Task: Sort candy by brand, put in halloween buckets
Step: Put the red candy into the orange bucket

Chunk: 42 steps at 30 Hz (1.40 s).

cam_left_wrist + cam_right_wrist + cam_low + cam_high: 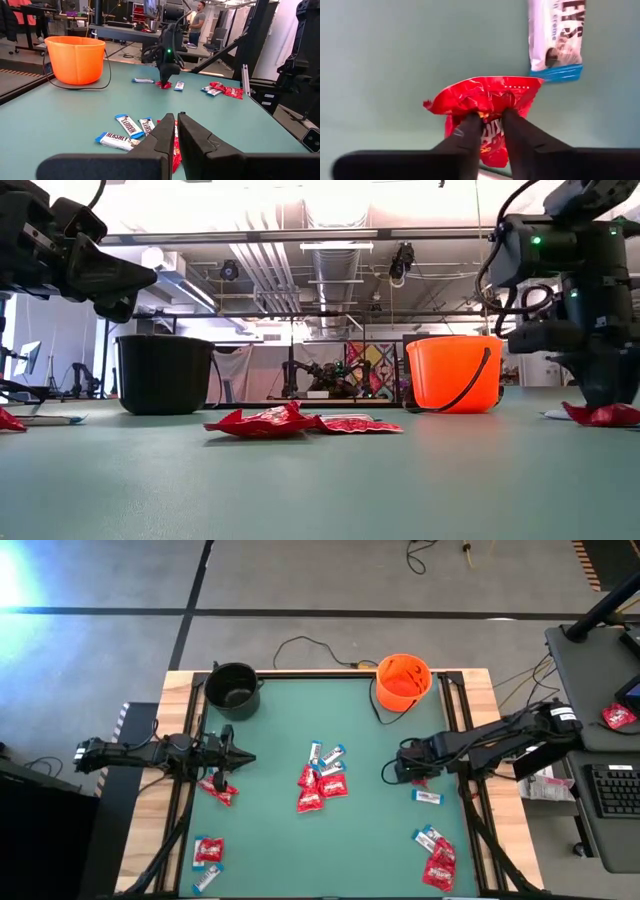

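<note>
White-and-blue bar (116, 142) reads "HERSHEY'S"; right tool (491, 122) pinches red packet (485, 100).

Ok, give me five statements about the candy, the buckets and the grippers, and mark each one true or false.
1. The right gripper has its fingers pinched on a red packet. True.
2. That red packet is already up over the orange bucket. False: the low view shows it still down at the table.
3. The left gripper carries a white-and-blue bar. False: its fingers are shut on nothing.
4. A white-and-blue bar lies right beside the pinched packet. True.
5. The black bucket lies tipped on its side. False: it stands upright near the table's far left corner.
</note>
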Each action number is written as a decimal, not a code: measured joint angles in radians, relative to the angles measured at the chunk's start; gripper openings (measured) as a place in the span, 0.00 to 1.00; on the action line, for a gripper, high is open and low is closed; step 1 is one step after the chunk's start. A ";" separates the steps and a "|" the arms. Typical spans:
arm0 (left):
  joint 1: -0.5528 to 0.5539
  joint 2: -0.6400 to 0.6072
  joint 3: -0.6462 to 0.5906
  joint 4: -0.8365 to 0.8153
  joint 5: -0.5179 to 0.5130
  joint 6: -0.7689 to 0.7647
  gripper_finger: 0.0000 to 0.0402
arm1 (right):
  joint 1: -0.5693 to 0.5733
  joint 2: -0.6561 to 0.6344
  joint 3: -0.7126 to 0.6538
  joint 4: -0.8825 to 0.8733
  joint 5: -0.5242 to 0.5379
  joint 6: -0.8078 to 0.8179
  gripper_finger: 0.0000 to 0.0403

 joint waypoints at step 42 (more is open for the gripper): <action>0.000 0.000 0.000 0.000 0.000 0.000 0.02 | -0.956 0.420 0.775 -0.098 0.065 -0.894 0.03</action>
